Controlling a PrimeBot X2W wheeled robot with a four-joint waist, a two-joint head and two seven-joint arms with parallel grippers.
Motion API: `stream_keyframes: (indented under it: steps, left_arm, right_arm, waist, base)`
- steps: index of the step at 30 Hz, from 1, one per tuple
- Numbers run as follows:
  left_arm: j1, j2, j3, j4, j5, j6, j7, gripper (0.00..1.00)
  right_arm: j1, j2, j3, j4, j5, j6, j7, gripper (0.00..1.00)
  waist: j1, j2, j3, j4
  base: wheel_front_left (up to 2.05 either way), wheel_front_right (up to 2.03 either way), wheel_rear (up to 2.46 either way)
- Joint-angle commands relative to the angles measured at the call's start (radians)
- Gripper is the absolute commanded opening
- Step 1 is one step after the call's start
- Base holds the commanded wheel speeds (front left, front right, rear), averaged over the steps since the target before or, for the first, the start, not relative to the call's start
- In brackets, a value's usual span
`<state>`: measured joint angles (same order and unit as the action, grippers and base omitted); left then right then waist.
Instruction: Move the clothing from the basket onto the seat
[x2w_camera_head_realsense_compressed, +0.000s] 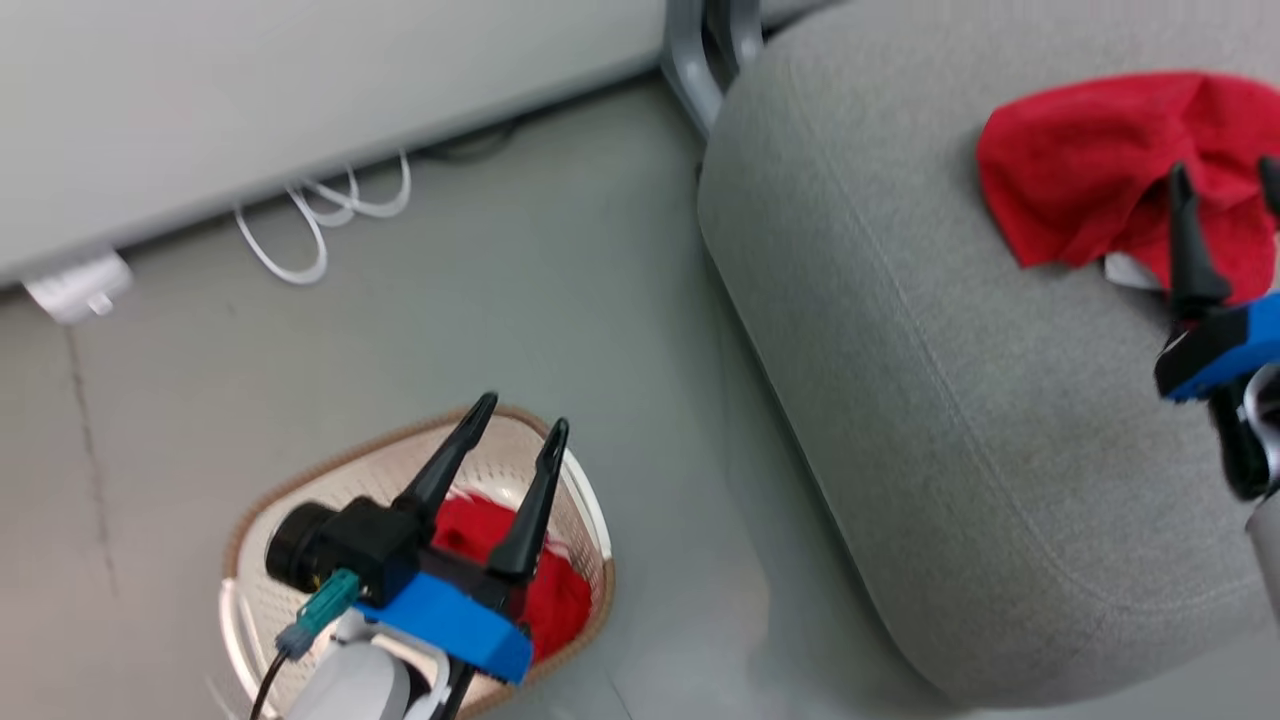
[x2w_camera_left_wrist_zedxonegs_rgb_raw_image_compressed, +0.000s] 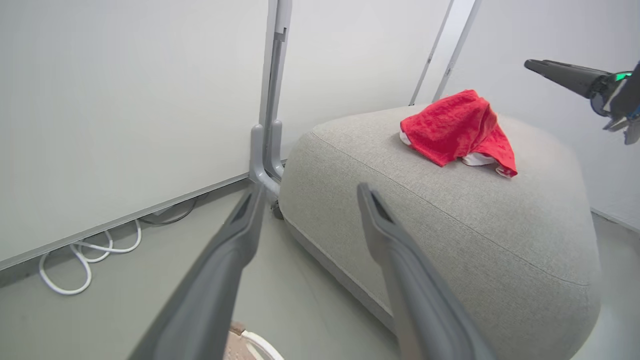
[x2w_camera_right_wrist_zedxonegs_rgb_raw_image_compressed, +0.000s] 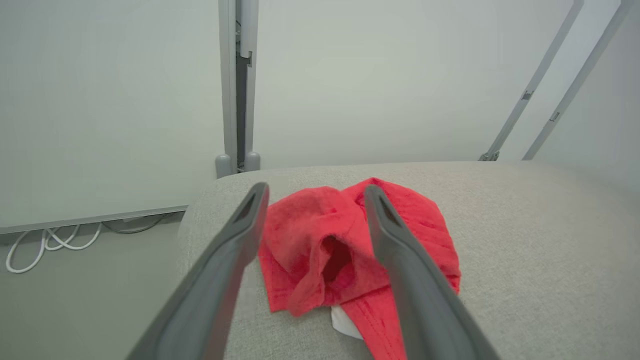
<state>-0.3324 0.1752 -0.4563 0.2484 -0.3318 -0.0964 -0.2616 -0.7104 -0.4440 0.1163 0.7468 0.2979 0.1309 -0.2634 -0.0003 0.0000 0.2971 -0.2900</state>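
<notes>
Red garment (x2w_camera_head_realsense_compressed: 1085, 165) lies on sofa (x2w_camera_head_realsense_compressed: 900, 350), right gripper (x2w_camera_head_realsense_compressed: 1224, 170) over it, jaws wide. Second garment (x2w_camera_head_realsense_compressed: 545, 595) in basket (x2w_camera_head_realsense_compressed: 300, 478) beneath left gripper (x2w_camera_head_realsense_compressed: 523, 414), jaws wide too. Cable loops (x2w_camera_head_realsense_compressed: 320, 215) and post (x2w_camera_head_realsense_compressed: 690, 70) along wall (x2w_camera_head_realsense_compressed: 300, 80).

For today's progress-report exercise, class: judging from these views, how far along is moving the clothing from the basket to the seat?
Done: one red garment lies on the grey sofa. In hand: nothing; the right gripper hovers over that garment with fingers apart, the left gripper, open, hangs above the basket. Left: a second red garment lies in the basket.
</notes>
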Motion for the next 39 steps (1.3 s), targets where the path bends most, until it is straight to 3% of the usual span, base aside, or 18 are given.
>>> stream_keyframes:
  steps: [1, 9, 14, 23, 31, 39]
  left_arm:
    - [0.036, -0.009, 0.025, 0.006, -0.004, 0.007, -0.005, 1.0]
    - [0.145, -0.051, 0.133, 0.039, 0.003, 0.015, -0.004, 1.0]
    - [0.188, -0.071, 0.208, 0.054, 0.012, 0.021, -0.004, 1.0]
    - [0.231, -0.082, 0.305, 0.068, 0.037, 0.015, -0.004, 1.0]
    - [0.252, -0.094, 0.372, 0.094, 0.052, 0.007, -0.004, 1.0]
    - [0.267, -0.104, 0.404, 0.113, 0.065, -0.005, -0.004, 1.0]
  right_arm:
    - [0.046, 0.007, 0.012, -0.031, 0.003, 0.0, -0.001, 1.0]
    - [0.214, 0.031, 0.059, -0.223, -0.007, 0.0, 0.035, 1.0]
    - [0.344, 0.058, 0.035, -0.377, -0.044, 0.0, 0.083, 1.0]
    - [0.578, 0.174, -0.046, -0.585, -0.147, 0.0, 0.159, 1.0]
    - [0.68, 0.261, -0.078, -0.664, -0.211, 0.0, 0.191, 1.0]
    - [0.721, 0.296, -0.083, -0.687, -0.235, 0.0, 0.203, 1.0]
  waist:
    - [0.0003, 0.0, -0.124, 0.036]
    - [0.0003, 0.0, -0.235, 0.088]
    - [0.0003, 0.0, -0.272, 0.136]
    - [0.0003, 0.0, -0.302, 0.213]
    - [0.0003, 0.0, -0.321, 0.243]
    - [0.0003, 0.0, -0.337, 0.265]
  base:
    - [0.0, 0.0, 0.0]
    - [0.0, 0.0, 0.0]
    - [0.0, 0.0, 0.0]
    - [0.0, 0.0, 0.0]
    - [0.0, 0.0, 0.0]
    - [0.0, 0.0, 0.0]
